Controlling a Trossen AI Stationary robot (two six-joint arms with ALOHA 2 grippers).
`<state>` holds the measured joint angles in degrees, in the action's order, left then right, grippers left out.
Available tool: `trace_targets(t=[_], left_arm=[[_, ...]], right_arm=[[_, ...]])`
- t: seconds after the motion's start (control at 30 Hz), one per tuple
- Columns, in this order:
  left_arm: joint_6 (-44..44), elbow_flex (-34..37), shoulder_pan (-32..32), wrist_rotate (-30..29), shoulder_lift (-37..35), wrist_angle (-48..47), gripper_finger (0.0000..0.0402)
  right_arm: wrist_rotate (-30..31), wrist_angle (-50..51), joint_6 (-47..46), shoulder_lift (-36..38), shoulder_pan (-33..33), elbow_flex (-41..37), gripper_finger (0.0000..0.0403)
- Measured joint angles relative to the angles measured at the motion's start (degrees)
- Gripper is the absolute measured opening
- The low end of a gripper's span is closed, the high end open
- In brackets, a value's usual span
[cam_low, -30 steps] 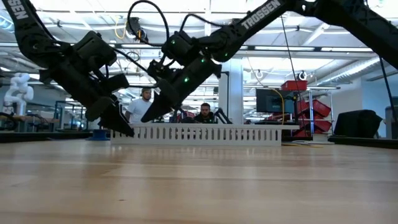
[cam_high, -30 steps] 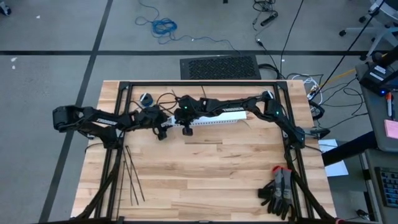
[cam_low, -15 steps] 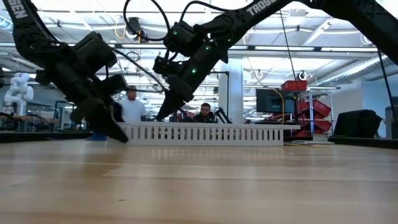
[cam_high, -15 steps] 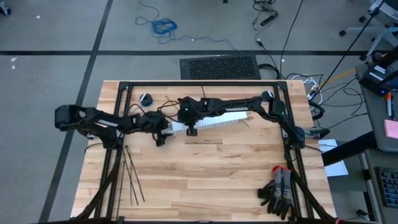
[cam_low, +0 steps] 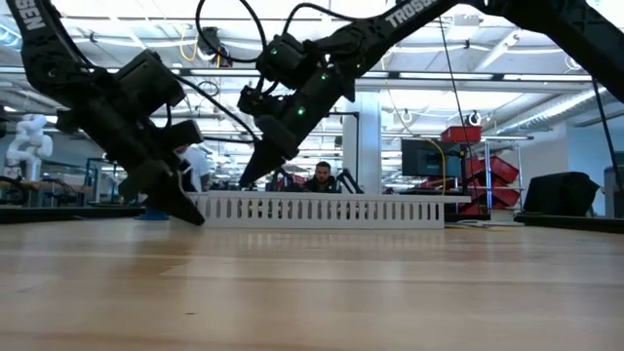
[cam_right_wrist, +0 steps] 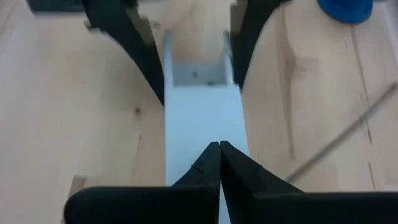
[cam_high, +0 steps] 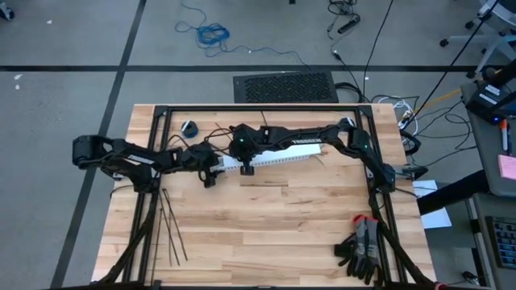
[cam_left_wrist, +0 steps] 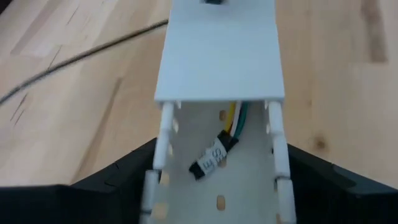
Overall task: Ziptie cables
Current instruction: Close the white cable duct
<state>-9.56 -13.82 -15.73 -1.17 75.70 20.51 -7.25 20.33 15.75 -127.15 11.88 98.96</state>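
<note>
The cables (cam_left_wrist: 225, 140) lay inside the white duct (cam_high: 278, 158), at its open end. The left gripper (cam_left_wrist: 217, 180) straddled that end, jaws wide. The right gripper (cam_right_wrist: 219, 155), jaws pinched shut, hovered just above the duct's cover. Closing might crush the thin slotted walls, trapping the wires beyond ziptie reach.

The table (cam_high: 274, 217) is pale wood planks, smooth, with dark knots and lines. The long duct (cam_left_wrist: 217, 74) is white plastic, smooth and a bit shiny, with slots and small holes. The cables (cam_left_wrist: 235, 115) inside have shiny plastic skins. The zipties (cam_high: 171, 229) look like thin black plastic. The gloves (cam_high: 360, 250) look like soft cloth.
</note>
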Motion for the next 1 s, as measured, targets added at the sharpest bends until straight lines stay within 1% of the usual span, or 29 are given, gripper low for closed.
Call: trace_targets(t=[0.1,0.3,0.47,0.6,0.83,0.93,1.0], left_arm=[[0.08,0.0,0.0,-1.01,1.47,0.68,0.0285],[0.49,-0.11,-0.04,-1.01,5.96,3.86,0.0282],[1.05,-0.27,-0.09,-0.89,9.18,6.25,0.025],[1.3,-0.5,-0.86,-0.77,9.3,3.96,0.0243],[1.81,-0.5,-1.29,-1.03,7.96,2.21,0.0259],[1.97,-0.33,-1.34,-1.05,7.68,2.45,0.0259],[1.95,0.08,-1.4,-0.56,7.72,3.82,0.0259]], right_arm=[[-3.45,-2.86,0.04,-2.19,0.06,0.04,0.0],[-6.05,-6.67,-0.26,-5.69,0.59,0.45,0.0],[-6.69,-5.97,-0.51,-6.14,0.84,0.36,0.0],[-7.19,-3.85,-2.07,-6.17,1.99,0.48,0.0],[-7.53,-3.23,-2.99,-6.28,2.78,0.45,0.0],[-7.6,-4.01,-2.8,-6.3,2.58,0.32,0.0],[-8.77,-6.25,-2.71,-6.48,2.29,0.09,0.0]])
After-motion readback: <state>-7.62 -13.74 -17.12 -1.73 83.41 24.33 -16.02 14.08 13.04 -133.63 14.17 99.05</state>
